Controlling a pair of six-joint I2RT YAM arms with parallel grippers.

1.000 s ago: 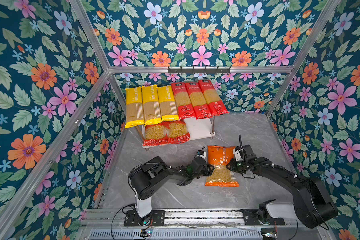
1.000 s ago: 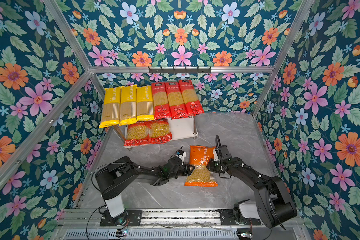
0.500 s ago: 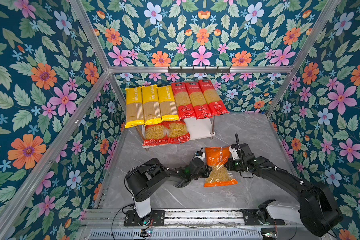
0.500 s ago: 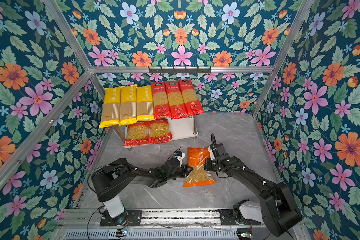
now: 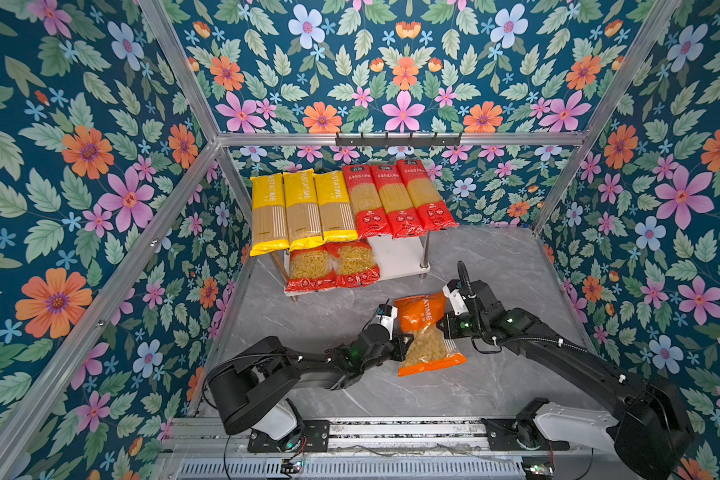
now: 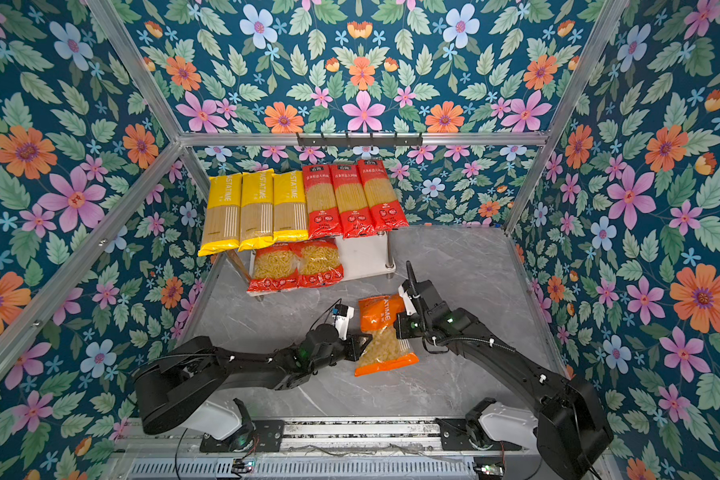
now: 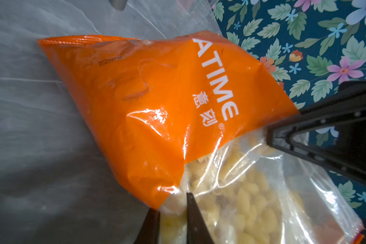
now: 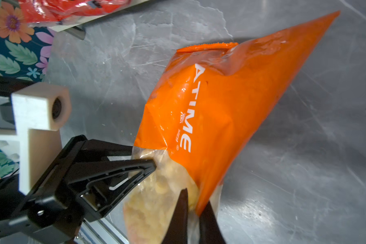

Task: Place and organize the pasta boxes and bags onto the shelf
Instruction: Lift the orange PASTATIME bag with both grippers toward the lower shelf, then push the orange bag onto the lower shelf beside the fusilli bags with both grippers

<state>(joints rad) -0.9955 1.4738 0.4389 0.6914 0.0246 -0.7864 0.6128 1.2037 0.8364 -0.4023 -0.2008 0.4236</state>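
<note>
The orange bag (image 5: pixel 427 336) (image 6: pixel 385 332) of curly pasta is pinched from both sides over the grey table, its printed top raised. My left gripper (image 5: pixel 408 338) (image 7: pixel 171 202) is shut on the bag's left edge, at the seam of orange and clear film. On the opposite edge my right gripper (image 5: pixel 443 328) (image 8: pixel 195 198) is shut. The shelf (image 5: pixel 395 257) stands behind: three yellow spaghetti packs (image 5: pixel 302 208) and three long red ones (image 5: pixel 395 199) lie on its top board. Two short red bags (image 5: pixel 333 266) fill the left of the lower board.
A black hook rail (image 5: pixel 398 139) hangs on the back wall above the shelf. Flowered walls with aluminium posts close in the left, right and back. The right part of the shelf's lower board is bare white.
Both grippers have shut on the orange bag's side edges. The bag has bunched narrower between them and its top end has come up off the table.
</note>
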